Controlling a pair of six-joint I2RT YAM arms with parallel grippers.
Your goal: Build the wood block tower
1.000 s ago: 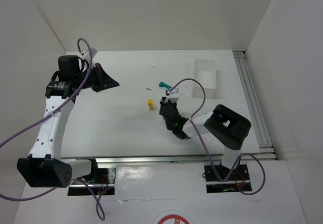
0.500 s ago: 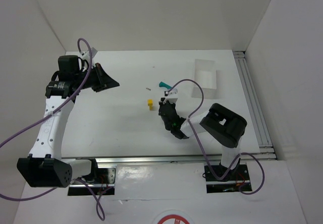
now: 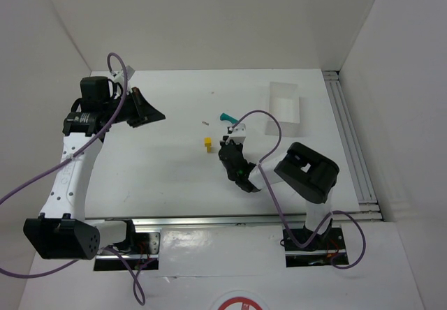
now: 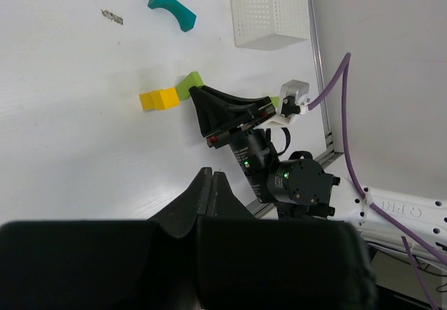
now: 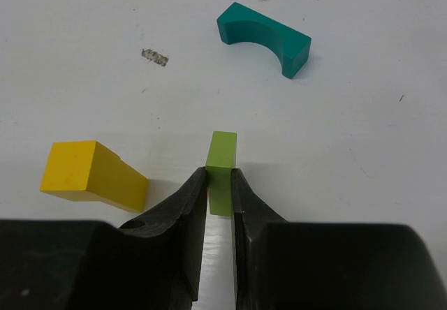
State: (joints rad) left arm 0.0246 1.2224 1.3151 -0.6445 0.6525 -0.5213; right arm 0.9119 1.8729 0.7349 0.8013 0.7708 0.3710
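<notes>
Obs: right claw (image 5: 219,176) narrow, pinching the lime-green post (image 5: 221,155) by its near end between both fingers. The yellow post (image 5: 91,174) stands on the table (image 5: 363,156) just left of that claw, not touching it. The teal arch (image 5: 264,38) lies ahead and slightly right, on its side. The left claw (image 4: 211,181) is well away, with its fingers pressed together and nothing between them.

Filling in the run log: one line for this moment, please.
right gripper shut on green block, beside yellow block | left gripper shut, empty | arch lying apart, unplaced
</notes>
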